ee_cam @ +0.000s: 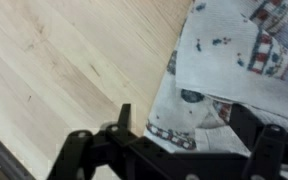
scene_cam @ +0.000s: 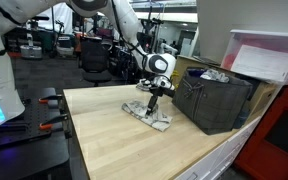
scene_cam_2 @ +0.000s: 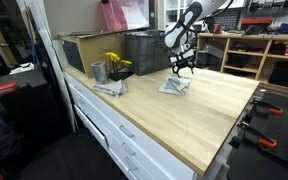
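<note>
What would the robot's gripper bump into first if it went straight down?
Most likely the white patterned cloth lying on the wooden table. The open gripper points down right over it, with nothing between them that I can see.

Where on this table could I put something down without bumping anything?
The broad bare wood of the table between the cloth under the gripper and the front edge is free. The back is crowded: crate, flowers, cup and a second cloth sit close together.
</note>
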You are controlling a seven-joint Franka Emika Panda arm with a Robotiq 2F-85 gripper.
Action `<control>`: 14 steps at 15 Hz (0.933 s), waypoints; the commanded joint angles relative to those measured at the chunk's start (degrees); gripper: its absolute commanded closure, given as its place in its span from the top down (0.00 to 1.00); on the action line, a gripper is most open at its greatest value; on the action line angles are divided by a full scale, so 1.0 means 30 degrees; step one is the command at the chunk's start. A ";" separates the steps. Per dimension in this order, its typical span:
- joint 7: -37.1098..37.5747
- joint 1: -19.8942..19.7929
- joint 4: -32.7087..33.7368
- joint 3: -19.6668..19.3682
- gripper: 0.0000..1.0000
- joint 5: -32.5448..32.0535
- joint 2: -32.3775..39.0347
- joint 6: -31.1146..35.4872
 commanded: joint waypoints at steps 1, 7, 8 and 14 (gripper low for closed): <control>-0.3813 -0.1781 -0.2095 0.0990 1.00 0.2472 -0.1577 0.0612; -1.0397 -0.4127 -0.2505 0.2447 1.00 0.6678 -0.1649 0.0190; -1.1460 -0.4473 -0.2522 0.2751 1.00 0.7234 -0.1654 0.0057; -1.5793 -0.5791 -0.2249 0.3912 1.00 0.9581 -0.1322 -0.0985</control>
